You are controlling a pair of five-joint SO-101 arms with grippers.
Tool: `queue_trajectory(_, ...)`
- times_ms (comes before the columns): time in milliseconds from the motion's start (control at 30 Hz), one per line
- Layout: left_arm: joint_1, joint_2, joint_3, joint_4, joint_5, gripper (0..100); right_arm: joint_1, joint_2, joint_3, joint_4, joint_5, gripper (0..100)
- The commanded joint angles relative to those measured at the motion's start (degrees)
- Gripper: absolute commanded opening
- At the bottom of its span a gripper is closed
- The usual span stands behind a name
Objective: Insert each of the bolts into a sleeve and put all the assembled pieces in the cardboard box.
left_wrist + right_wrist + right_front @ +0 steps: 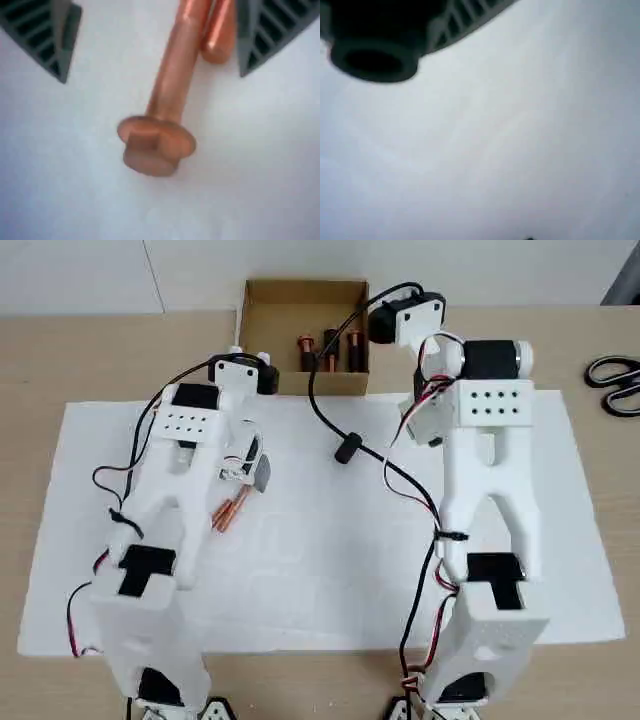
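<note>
Two copper bolts (230, 509) lie side by side on the white sheet (330, 580). In the left wrist view, one bolt (161, 120) shows its flanged hex head, and the second bolt (218, 35) rests against it. My left gripper (252, 473) (155, 45) hangs open just above them, a finger on either side. Near the sheet's far edge my right gripper (424, 428) is shut on a black sleeve (374, 61), open end showing, held above the sheet. The cardboard box (262, 335) at the back holds three bolt-and-sleeve pieces (330, 350).
A black cable crosses above the sheet between the arms, and a second black sleeve lies on the sheet by it. Scissors (615, 382) lie on the wooden table at the far right. The sheet's near half is bare.
</note>
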Motion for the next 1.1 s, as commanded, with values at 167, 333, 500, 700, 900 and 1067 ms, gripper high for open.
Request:
queue_trajectory(167, 0.26, 3.08, -3.38, 0.18, -2.73, 21, 0.48, -6.02, 1.32, 0.13, -0.70, 0.3)
queue_trajectory(333, 0.26, 5.36, -3.38, -0.18, -4.66, 20, 0.48, -6.02, 1.32, 0.13, -0.79, 0.3)
queue_trajectory(500, 0.35, 7.03, -3.47, -2.02, -4.48, 15, 0.48, -6.02, 1.67, 0.04, -0.79, 0.3)
queue_trajectory(700, 0.53, 6.51, -4.00, -2.29, -4.40, 14, 0.48, -6.02, 2.81, 0.04, -0.79, 0.3)
queue_trajectory(900, 0.62, 6.59, -4.44, -2.29, -4.40, 14, 0.48, -5.93, 2.81, 0.04, -0.79, 0.3)
queue_trajectory(1067, 0.70, 6.59, -4.44, -2.29, -4.40, 10, 0.48, -5.93, 2.81, 0.04, -0.79, 0.3)
